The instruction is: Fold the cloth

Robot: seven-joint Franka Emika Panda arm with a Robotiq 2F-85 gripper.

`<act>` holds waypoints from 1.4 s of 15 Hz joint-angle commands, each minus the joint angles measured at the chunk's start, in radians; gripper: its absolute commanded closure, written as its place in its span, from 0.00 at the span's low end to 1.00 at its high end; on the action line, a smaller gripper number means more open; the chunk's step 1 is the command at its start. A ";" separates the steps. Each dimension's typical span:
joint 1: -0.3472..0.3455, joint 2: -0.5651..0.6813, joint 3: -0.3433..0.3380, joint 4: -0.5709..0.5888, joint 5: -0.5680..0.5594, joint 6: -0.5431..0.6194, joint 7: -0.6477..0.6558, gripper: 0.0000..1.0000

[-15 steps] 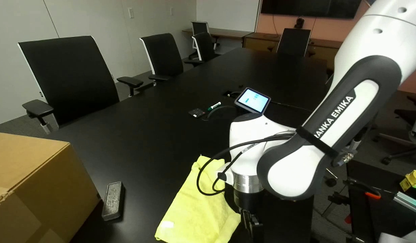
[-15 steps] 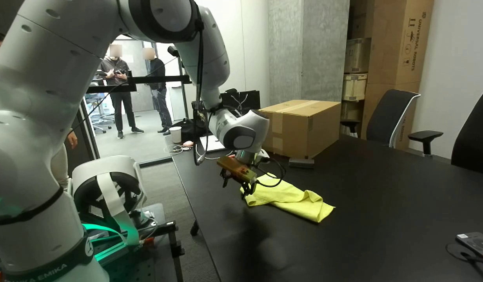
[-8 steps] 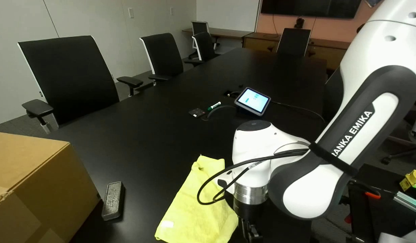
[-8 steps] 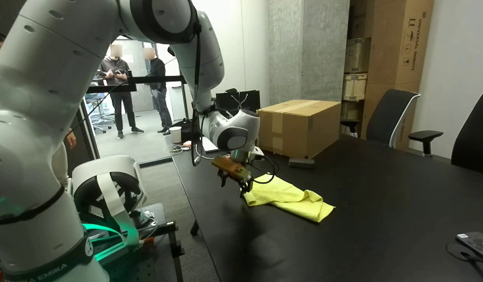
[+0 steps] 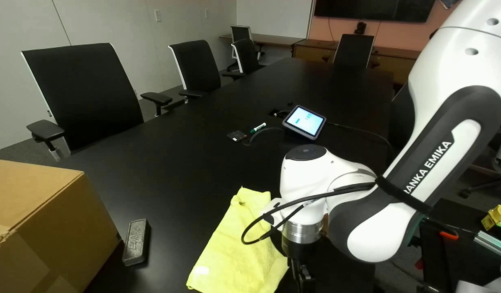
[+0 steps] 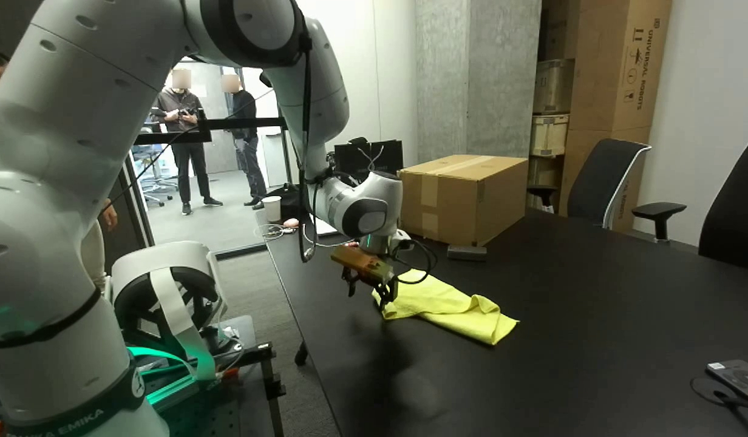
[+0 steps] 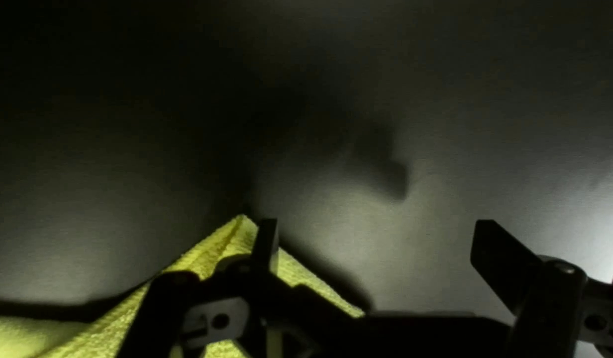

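The yellow cloth point(image 5: 238, 248) lies on the black table, with a folded-over, rumpled part in an exterior view point(image 6: 453, 306). In the wrist view a pointed corner of the cloth point(image 7: 214, 253) shows at the lower left. My gripper point(image 7: 376, 226) is open, its fingers wide apart, with nothing between them. Its left finger in that view overlaps the cloth's corner; the right finger is over the black table top. In an exterior view the gripper point(image 6: 369, 295) is low, beside the cloth's near-robot end. I cannot tell whether a fingertip touches the cloth.
A cardboard box point(image 6: 462, 200) and a dark eraser-like block point(image 5: 136, 242) stand beyond the cloth. A tablet point(image 5: 304, 122), a green marker point(image 5: 258, 127) and a small black device point(image 5: 237, 136) lie farther along the table point(image 5: 173, 183). A cart point(image 6: 240, 376) stands beside the robot.
The arm has shifted slightly, but the gripper has only turned a little and hardly moved from its place by the cloth's end. The gripper looks open throughout. The cloth has not visibly moved.
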 commanded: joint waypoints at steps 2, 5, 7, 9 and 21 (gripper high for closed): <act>0.010 0.003 -0.037 0.010 -0.054 0.027 0.040 0.00; 0.000 0.013 -0.037 0.027 -0.054 0.028 0.032 0.00; -0.007 0.021 -0.028 0.040 -0.046 0.027 0.024 0.00; -0.015 0.024 -0.010 0.051 -0.035 0.024 0.014 0.00; -0.073 0.086 0.108 0.083 0.038 0.012 -0.020 0.00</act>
